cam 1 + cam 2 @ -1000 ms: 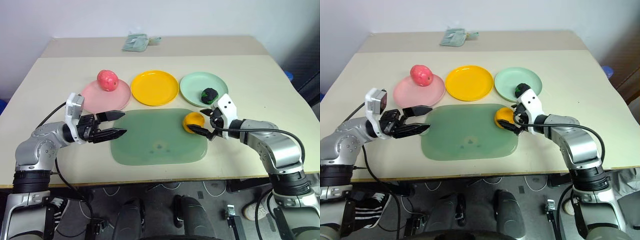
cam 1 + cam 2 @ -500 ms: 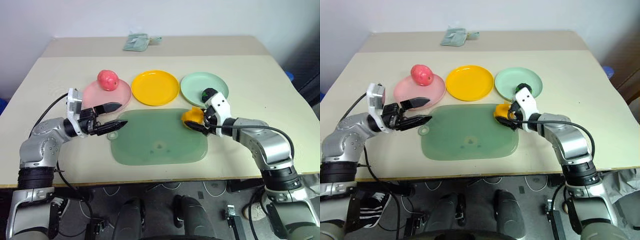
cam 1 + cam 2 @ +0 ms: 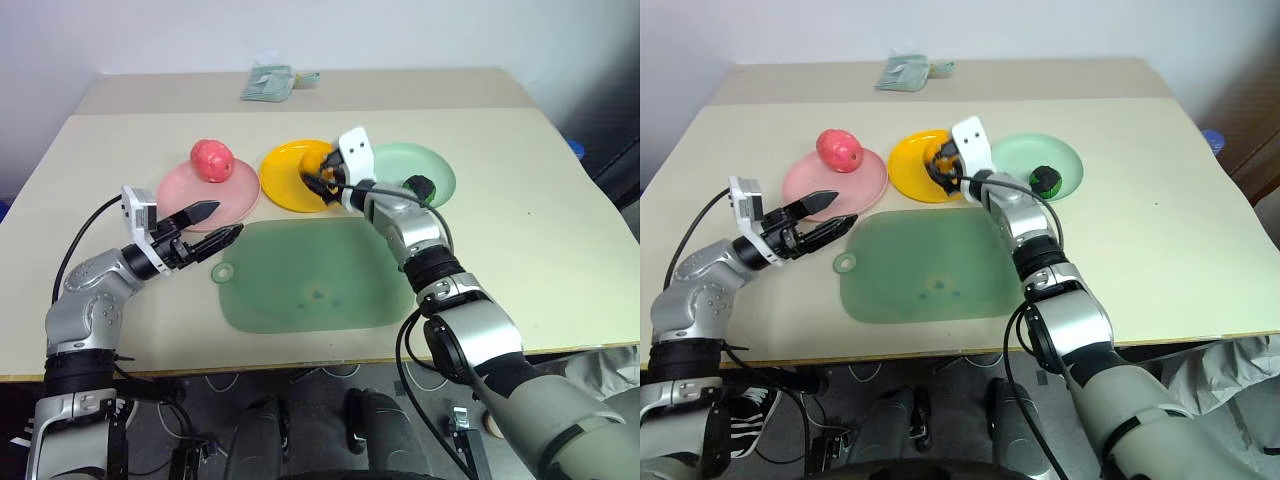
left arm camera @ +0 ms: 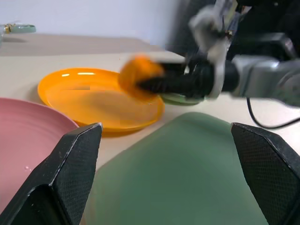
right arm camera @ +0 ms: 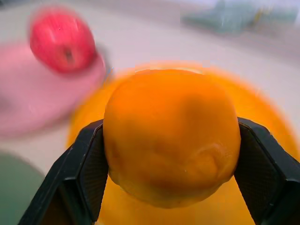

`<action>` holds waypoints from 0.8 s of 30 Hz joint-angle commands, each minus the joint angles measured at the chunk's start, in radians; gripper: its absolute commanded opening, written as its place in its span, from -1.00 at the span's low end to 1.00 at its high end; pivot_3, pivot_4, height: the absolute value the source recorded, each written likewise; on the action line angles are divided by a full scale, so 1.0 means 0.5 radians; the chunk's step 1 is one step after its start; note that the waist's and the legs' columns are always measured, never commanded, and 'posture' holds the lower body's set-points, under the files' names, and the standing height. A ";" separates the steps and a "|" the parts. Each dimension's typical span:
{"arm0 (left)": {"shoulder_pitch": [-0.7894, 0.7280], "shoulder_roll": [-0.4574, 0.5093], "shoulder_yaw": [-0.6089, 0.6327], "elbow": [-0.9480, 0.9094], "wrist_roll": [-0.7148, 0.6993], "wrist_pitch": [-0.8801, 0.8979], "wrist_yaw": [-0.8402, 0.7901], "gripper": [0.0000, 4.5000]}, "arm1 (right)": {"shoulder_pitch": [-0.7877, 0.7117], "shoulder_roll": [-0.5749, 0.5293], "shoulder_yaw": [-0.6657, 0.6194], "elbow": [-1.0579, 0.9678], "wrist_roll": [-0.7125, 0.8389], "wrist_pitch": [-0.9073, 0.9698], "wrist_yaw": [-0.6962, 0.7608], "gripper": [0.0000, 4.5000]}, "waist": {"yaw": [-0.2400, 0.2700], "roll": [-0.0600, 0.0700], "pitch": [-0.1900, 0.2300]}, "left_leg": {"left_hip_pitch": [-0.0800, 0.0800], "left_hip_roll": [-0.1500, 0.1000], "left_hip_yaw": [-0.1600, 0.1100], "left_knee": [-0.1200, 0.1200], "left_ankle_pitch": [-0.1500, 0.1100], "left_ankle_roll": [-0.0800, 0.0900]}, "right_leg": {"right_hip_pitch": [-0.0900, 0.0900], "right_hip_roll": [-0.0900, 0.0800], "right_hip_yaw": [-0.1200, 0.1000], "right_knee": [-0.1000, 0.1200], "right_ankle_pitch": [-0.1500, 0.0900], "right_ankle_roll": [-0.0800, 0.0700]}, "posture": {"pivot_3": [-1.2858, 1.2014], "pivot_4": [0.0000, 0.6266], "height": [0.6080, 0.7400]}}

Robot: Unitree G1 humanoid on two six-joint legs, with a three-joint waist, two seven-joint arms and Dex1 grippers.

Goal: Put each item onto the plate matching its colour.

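So this one was pretty much at the last step. The apple sat on the pink plate, toward its far edge, and the dark green bumpy ball was on the mint green plate, near its right side. Those two looked done.

What was left was the orange. The right gripper had it pinched between its two black fingers, one on each side, and held it over the yellow plate, roughly above the plate's right part. In the left wrist view the orange looked to be a bit above the plate surface, not resting on it, though the blur made that hard to call. So the job seemed to come down to lowering it, letting go and pulling the arm away without rolling the fruit off.

The left gripper carried nothing; its fingers were spread apart, hovering near the pink plate's near edge and the left corner of the green mat. The mat had nothing on it. A crumpled cloth lay at the far edge of the table, out of the way
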 commanded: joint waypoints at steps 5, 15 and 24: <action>0.121 0.009 0.128 -0.208 -0.175 0.010 -0.021 1.00 | -0.052 -0.044 -0.088 -0.108 0.018 -0.237 0.163 0.98 | -0.010 0.001 0.001 | 0.002 0.002 -0.002 -0.001 0.003 -0.005 | -0.001 0.003 0.000 0.004 0.000 -0.001 | 0.03 -0.52 1.00; 0.150 0.099 0.137 -0.188 -0.409 0.201 -0.348 1.00 | 1.038 -0.613 -0.180 -2.031 0.607 0.324 0.891 0.98 | 0.056 0.001 0.000 | 0.002 0.001 -0.003 -0.003 0.001 -0.003 | 0.002 -0.001 -0.001 -0.001 -0.001 0.001 | 0.03 -0.52 1.00; -0.014 0.058 -0.047 0.073 -0.269 0.149 -0.540 1.00 | 2.005 -1.394 -0.689 -2.900 1.006 0.722 1.209 0.98 | 0.055 0.000 0.000 | 0.009 0.002 -0.004 0.000 0.001 -0.004 | 0.007 0.003 -0.001 -0.003 -0.005 -0.008 | 0.03 -0.52 1.00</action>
